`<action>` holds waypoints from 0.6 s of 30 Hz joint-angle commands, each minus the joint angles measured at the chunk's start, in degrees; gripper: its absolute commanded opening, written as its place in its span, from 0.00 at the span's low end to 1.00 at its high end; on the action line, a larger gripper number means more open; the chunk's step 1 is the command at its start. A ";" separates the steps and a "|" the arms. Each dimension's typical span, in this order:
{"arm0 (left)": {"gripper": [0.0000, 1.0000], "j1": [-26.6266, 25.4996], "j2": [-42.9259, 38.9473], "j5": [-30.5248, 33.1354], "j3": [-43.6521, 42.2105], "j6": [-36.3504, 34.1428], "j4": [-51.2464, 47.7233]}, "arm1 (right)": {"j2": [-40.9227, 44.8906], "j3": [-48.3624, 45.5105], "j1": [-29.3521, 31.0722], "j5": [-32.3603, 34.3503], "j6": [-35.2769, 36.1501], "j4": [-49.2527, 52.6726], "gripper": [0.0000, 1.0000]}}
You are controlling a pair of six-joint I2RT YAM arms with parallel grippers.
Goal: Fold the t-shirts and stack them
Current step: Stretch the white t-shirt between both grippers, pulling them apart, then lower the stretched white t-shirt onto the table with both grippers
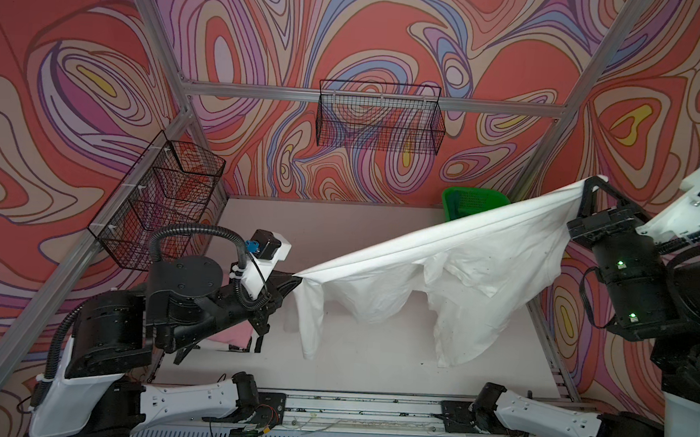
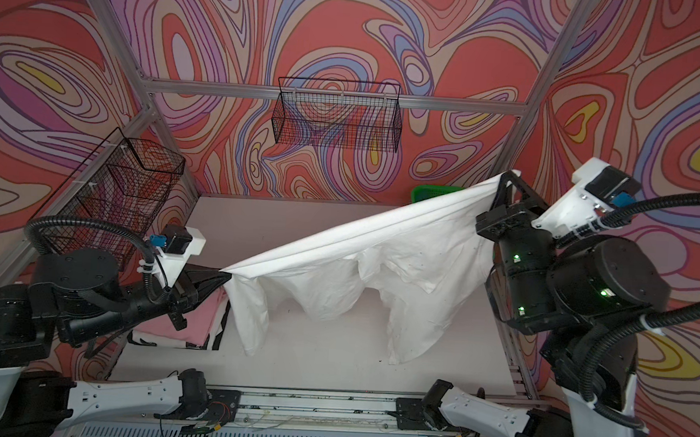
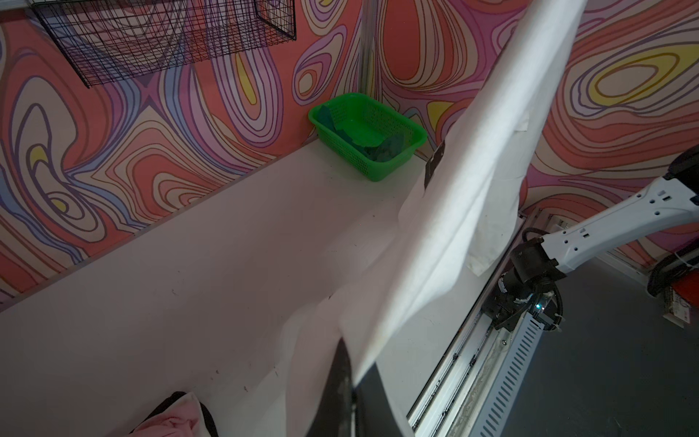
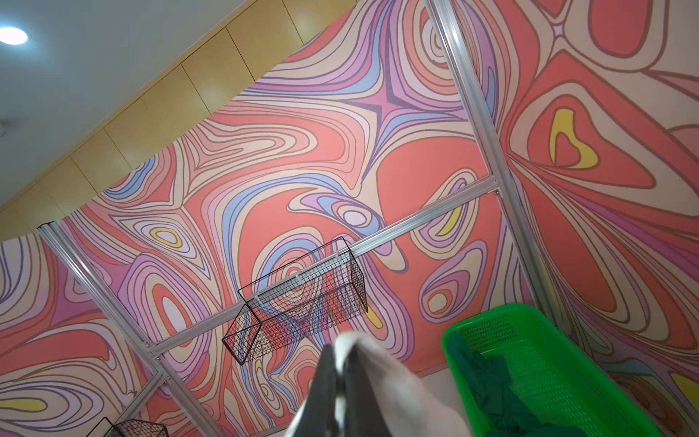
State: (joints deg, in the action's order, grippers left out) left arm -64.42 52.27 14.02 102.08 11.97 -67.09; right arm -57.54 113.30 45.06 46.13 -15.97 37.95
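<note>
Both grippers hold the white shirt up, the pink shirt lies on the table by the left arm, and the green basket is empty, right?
The basket is not empty: the left wrist view shows a dark green shirt in it. The rest stands: the left gripper and right gripper hold the white shirt up, and the pink shirt lies on the table.

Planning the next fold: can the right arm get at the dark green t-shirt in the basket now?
Probably not yet: the right end effector is shut on the white t-shirt, though the dark green t-shirt lies close by.
</note>
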 commanded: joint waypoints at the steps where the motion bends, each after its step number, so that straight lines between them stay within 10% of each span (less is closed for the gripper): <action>1: 0.00 0.18 0.38 -0.53 6.02 -0.60 -9.55 | 0.73 5.46 -1.43 1.06 -2.09 0.79 0.00; 11: 0.00 0.18 1.42 -3.86 5.93 2.37 -12.49 | 0.50 10.42 -10.75 -3.63 -10.04 10.95 0.00; 18: 0.00 0.26 2.24 6.32 -5.43 -1.51 -12.08 | 5.36 -7.53 -10.74 2.83 -14.43 10.07 0.00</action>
State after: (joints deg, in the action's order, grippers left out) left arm -64.51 55.51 12.34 99.39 12.16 -72.20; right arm -54.30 110.63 35.40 40.25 -27.81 50.06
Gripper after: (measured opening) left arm 0.053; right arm 0.049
